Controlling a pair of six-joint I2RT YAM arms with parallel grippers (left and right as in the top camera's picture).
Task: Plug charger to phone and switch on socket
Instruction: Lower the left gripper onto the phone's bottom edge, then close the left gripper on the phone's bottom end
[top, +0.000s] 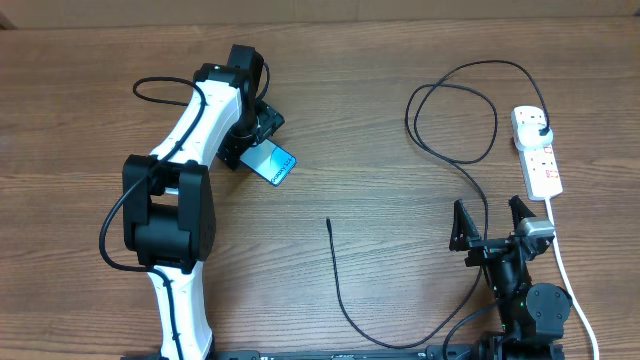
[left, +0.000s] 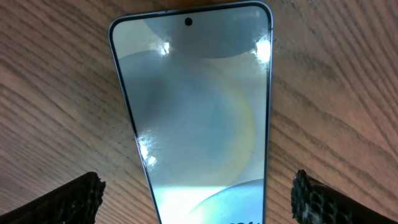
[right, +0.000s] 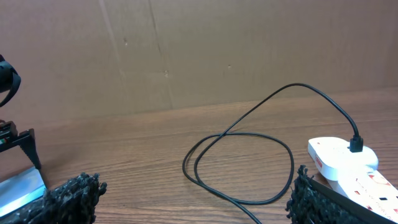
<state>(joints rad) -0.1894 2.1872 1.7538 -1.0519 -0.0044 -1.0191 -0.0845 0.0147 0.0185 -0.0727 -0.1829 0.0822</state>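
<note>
The phone (top: 273, 163) lies flat on the wooden table with its teal screen glowing; it fills the left wrist view (left: 199, 118). My left gripper (top: 258, 140) is open, its fingers on either side of the phone's near end (left: 196, 199), not touching it. The charger cable (top: 345, 300) is black, loops at the back right (right: 239, 158) and ends in a free plug tip (top: 329, 222) mid-table. Its black plug (top: 541, 130) sits in the white socket (top: 537, 152), also seen in the right wrist view (right: 345, 162). My right gripper (top: 493, 222) is open and empty at the front right.
The socket's white cord (top: 570, 280) runs down the right side past my right arm. A cardboard wall (right: 199, 50) stands behind the table.
</note>
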